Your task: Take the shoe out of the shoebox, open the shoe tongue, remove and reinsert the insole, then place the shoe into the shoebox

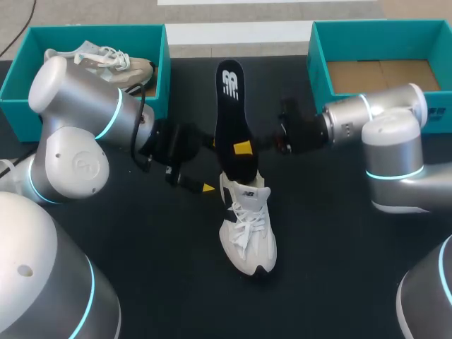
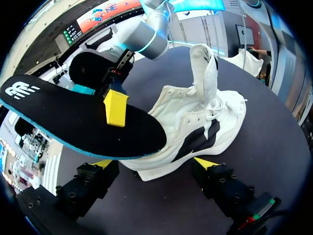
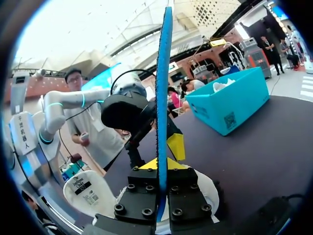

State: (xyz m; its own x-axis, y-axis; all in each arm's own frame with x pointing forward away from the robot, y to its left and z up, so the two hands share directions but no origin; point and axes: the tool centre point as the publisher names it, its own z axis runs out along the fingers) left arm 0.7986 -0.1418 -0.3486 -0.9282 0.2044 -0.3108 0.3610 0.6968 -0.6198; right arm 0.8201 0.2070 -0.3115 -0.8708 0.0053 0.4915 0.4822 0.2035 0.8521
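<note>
Right claw (image 3: 159, 165) is clamped tight on the insole (image 1: 231, 113), reaching in from 3 o'clock and pinching it edge-on about midway along. Look at that insole: black on top with a white logo, blue underneath, near end down in the shoe (image 1: 256, 248) opening, far end raised toward 12 o'clock. Your shoe sits on the desk (image 1: 332, 268) just toward 6 o'clock of centre, toe pointing to 6. It's white with a black side panel, white laces (image 1: 241, 234) and the tongue (image 2: 204, 68) standing upright. Left claw (image 2: 154, 164) comes in from 9 o'clock, fingers spread apart and held above the desk at the shoe's heel end; you can't make out both of them pressing on it. At 10 o'clock stands the left shoebox (image 1: 92, 32), teal, with a second pale shoe (image 1: 116, 63) inside. At 2 o'clock is the right shoebox (image 1: 318, 67), teal, cardboard floor showing. The raised insole hangs right over the left claw's fingers.
</note>
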